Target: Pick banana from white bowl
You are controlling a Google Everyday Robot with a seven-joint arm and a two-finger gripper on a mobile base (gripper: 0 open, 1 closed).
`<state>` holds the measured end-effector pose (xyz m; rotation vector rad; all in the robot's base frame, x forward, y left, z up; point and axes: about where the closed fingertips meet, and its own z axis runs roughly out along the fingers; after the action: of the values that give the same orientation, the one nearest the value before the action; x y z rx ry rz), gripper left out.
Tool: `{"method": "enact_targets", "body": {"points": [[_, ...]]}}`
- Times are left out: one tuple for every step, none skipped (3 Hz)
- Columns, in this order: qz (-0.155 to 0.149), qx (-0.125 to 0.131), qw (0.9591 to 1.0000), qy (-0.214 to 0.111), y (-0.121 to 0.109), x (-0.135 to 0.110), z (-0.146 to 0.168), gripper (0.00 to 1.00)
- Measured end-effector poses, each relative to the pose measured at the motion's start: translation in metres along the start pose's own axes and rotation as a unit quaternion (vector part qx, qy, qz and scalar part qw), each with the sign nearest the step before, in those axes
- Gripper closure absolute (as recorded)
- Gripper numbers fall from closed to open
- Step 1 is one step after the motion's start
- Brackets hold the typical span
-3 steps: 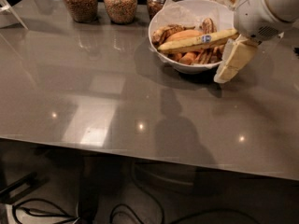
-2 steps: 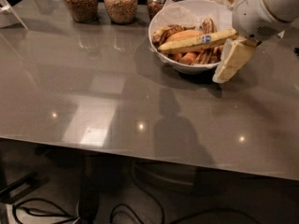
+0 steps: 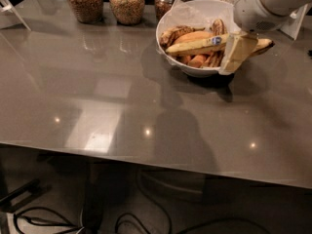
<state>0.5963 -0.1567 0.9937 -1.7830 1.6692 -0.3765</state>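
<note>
The long yellow banana (image 3: 195, 46) with a small blue sticker lies across the top of the white bowl (image 3: 168, 21) at the back right of the table. Its right end sticks out past the bowl's right rim. Shorter brown-streaked bananas and orange pieces lie under it in the bowl. My gripper (image 3: 230, 65) hangs from the white arm at the top right. It reaches down over the right part of the banana, just right of the sticker, with its cream-coloured part crossing in front of the banana and the bowl's rim.
Three grain-filled glass jars (image 3: 126, 3) stand along the table's far edge, left of the bowl. A white stand (image 3: 9, 9) is at the far left corner and a white object (image 3: 298, 23) at the far right. The grey table (image 3: 122, 106) ends at the front edge; cables lie below.
My gripper has shifted slightly left over the banana. The banana and the bowl have stayed where they were.
</note>
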Motion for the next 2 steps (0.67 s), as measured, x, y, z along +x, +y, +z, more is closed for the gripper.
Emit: {"method": "enact_targets", "body": {"points": [[-0.018, 0.013, 0.9997, 0.011, -0.027, 0.003, 0.029, 0.17], [-0.025, 0.012, 0.9995, 0.016, -0.04, 0.004, 0.06, 0.41]]}}
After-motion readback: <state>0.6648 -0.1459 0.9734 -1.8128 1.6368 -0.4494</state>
